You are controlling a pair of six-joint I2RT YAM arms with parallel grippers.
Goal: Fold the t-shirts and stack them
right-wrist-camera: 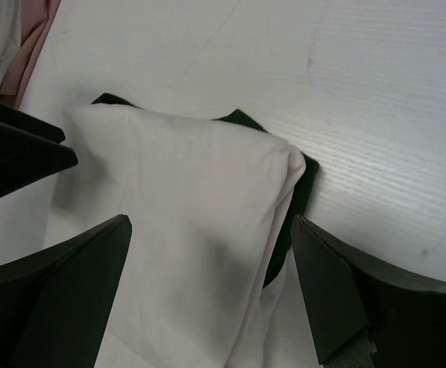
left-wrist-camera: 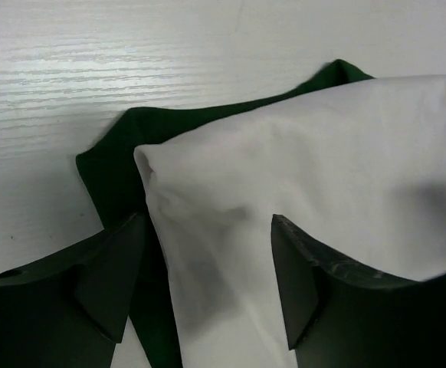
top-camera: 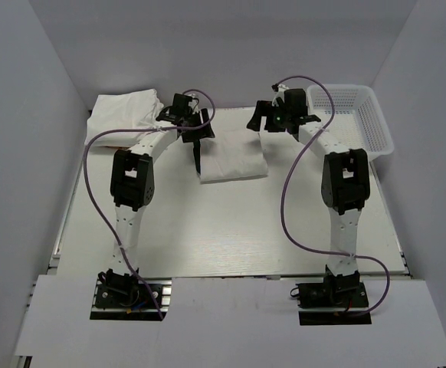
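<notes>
Soft folded cream-white tee (top-camera: 233, 159), dark green edges, on grainy table (top-camera: 231, 230); left gripper (left-wrist-camera: 208, 230), right gripper (right-wrist-camera: 211, 230) both spread, empty.

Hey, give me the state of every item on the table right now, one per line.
folded t-shirt: folded flat, green sleeve peeking out.
pile of t-shirts: flat stack, far left.
basket: upright, far right.
left gripper: open over the shirt's corner.
right gripper: open over another corner.

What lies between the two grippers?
The folded white t-shirt; its far edge spans from left gripper to right gripper, shown in the top view.
</notes>
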